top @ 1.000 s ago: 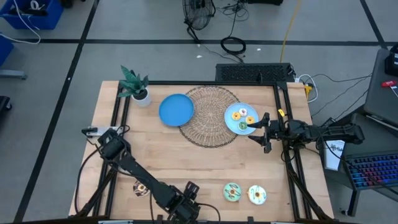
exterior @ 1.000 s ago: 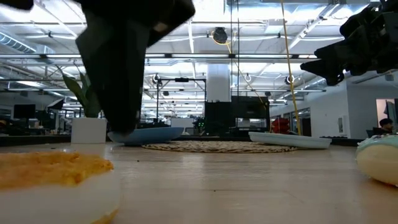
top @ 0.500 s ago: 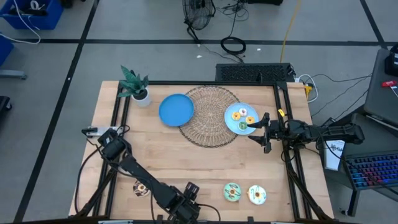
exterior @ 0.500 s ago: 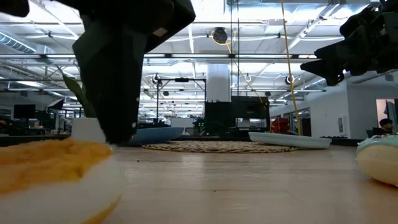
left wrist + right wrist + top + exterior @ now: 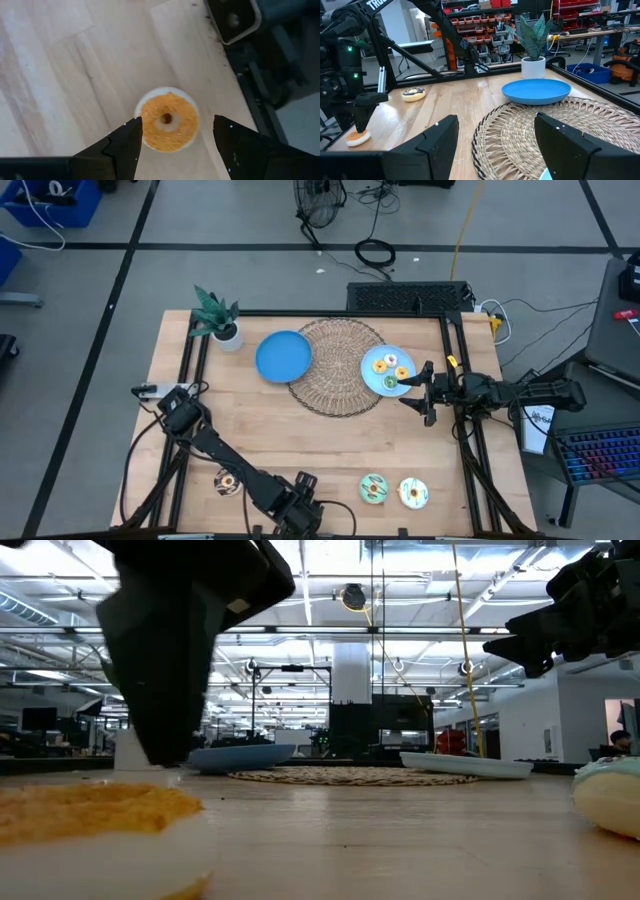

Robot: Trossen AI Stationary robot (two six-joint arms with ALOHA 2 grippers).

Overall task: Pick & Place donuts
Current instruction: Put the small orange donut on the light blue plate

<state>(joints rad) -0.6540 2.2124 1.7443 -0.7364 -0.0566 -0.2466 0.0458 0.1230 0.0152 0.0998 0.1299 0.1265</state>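
An orange-topped donut with a white base lies flat on the wood near the table's near edge. It also shows in the low view's foreground as the orange donut. My left gripper hovers over it, open, one finger on each side with gaps. In the high view my left gripper hides it. A chocolate donut lies to its left. A green donut and a white donut lie to its right. Several tiny donuts sit on the right blue plate. My right gripper is open beside that plate.
A second blue plate rests against the round wicker mat. A potted plant stands at the far left corner. Dark frame rails run along the table's sides. Bare wood lies between the mat and the near-edge donuts.
My left gripper has shifted toward the table's left while staying low over the orange donut. The donut showed tilted in the low view half a second ago and lies level again now. My right arm has kept still.
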